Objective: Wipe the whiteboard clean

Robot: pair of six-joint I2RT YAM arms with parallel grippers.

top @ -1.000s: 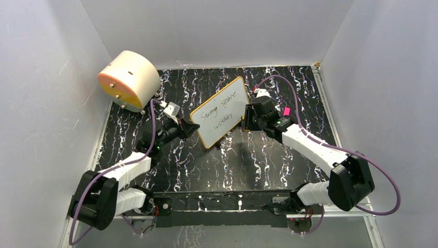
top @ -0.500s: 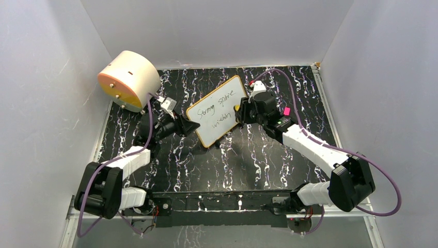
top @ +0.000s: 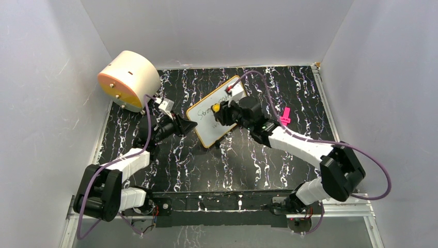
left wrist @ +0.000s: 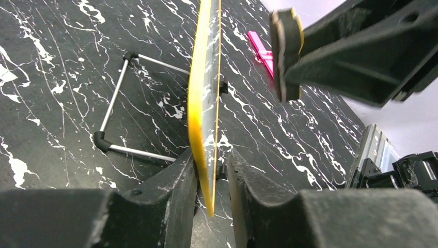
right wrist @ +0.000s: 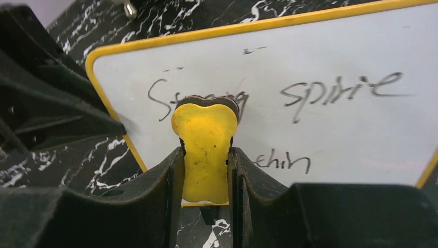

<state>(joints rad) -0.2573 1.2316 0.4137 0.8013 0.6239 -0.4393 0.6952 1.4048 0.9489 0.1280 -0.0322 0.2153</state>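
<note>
You have one whiteboard (top: pixel 205 129), one yellow eraser (top: pixel 216 108), two grippers, one cream cylinder (top: pixel 129 80), one small pink object (top: pixel 284 115) and one thin wire stand (left wrist: pixel 111 111), all on or over a black bench (top: pixel 248 165) veined with white.

The whiteboard sits in the middle of the bench, slightly toward the far side, turned at a slant and stood up on edge instead of lying flat. It is a small white rectangle with rounded corners and a thin yellow-orange frame. Two lines of dark handwriting cross its face, and the eraser hides part of the first word in the right wrist view. A few faint stray marks sit above the top line.

Your left gripper (top: pixel 188 125) is closed onto the whiteboard's left edge, one finger on each face, with the frame (left wrist: pixel 204 103) running up between them. Whether the board's lower edge touches the bench cannot be told.

Your right gripper (right wrist: pixel 206 155) is clamped on the eraser (right wrist: pixel 206 139), a bone-shaped yellow pad with a dark felt side turned toward the writing. It is over the left part of the top line. The left wrist view shows a narrow gap between the eraser (left wrist: pixel 286 51) and the board's face.

The wire stand lies on the bench on the board's back side. The cylinder rests in the far left corner, well apart from the board.
</note>
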